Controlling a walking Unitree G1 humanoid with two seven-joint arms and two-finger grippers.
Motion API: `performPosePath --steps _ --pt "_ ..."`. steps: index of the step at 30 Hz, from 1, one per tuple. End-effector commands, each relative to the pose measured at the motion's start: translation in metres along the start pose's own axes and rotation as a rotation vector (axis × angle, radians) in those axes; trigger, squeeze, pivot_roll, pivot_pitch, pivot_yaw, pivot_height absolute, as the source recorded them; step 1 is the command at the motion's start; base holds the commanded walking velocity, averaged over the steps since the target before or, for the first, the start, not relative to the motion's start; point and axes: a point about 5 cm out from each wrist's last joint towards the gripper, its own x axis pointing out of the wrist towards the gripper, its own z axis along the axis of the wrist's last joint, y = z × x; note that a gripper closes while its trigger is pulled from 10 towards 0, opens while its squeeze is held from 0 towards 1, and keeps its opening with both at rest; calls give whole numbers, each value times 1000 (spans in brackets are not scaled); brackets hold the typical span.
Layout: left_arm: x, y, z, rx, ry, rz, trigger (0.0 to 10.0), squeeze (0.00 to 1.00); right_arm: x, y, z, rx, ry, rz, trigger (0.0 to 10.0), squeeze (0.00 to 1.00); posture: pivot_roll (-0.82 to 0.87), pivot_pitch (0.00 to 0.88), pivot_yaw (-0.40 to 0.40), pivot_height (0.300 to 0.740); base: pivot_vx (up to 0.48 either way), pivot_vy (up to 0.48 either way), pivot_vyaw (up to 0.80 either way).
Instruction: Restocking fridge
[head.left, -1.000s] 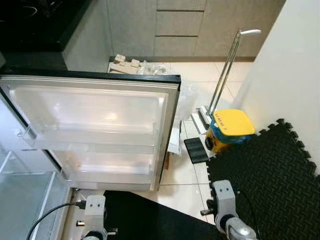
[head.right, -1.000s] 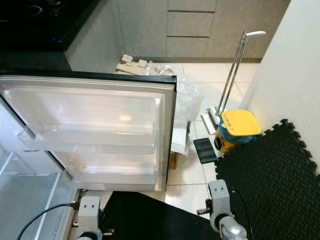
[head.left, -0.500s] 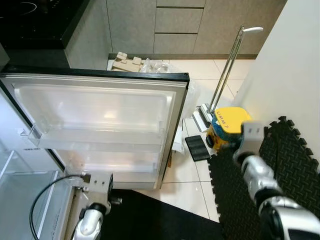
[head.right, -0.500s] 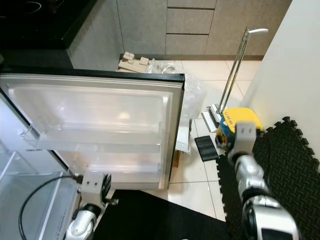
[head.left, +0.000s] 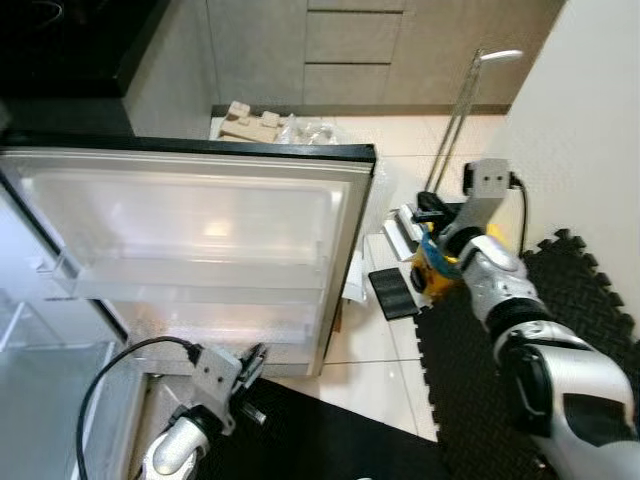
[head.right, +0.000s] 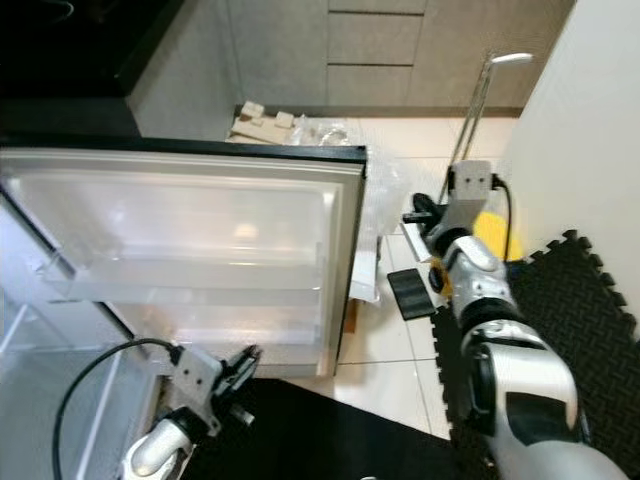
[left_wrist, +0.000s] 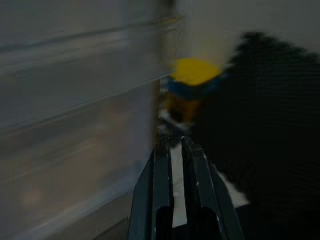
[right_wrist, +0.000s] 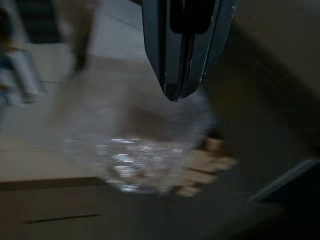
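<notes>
Our left hand (left_wrist: 173, 142) hangs low by the open white fridge door (head.left: 200, 250), fingers nearly pressed together. Our right hand (right_wrist: 175, 95) is raised beside the yellow-lidded bucket (head.left: 440, 272), fingers pressed together and holding nothing.

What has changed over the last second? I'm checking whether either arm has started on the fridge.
The right arm swung up from low in front; the right gripper now sits raised beside the yellow mop bucket, fingers together, holding nothing. The left gripper rose slightly toward the bottom of the open fridge door, also holding nothing. The door and bucket have not moved.
</notes>
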Motion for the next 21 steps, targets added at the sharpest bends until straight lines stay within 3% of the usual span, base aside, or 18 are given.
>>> performPosePath --steps 1,3,6,10,18,21 --pt "-4 -2 3 -13 13 -73 10000 0 6 11 5 52 -30 82 10000 0 -99 94 -46 740 0 0 0" --pt "-4 -2 3 -13 13 -73 10000 0 6 11 5 52 -30 82 10000 0 -99 94 -46 740 0 0 0" --pt "-4 -3 15 -22 -7 -143 10000 0 12 39 -1 110 -31 286 10000 0 -96 97 -44 740 0 0 0" --pt "-6 -1 22 -30 -10 -178 10000 0 12 53 -6 162 -37 416 10000 0 -93 98 -43 740 0 0 0" --pt "-14 4 25 -44 13 -172 10000 0 5 73 -17 238 -12 653 10000 0 -93 99 -39 740 0 0 0" --pt "-20 7 21 -46 35 -148 10000 0 -2 87 -25 262 32 814 10000 0 -91 101 -38 740 0 0 0"
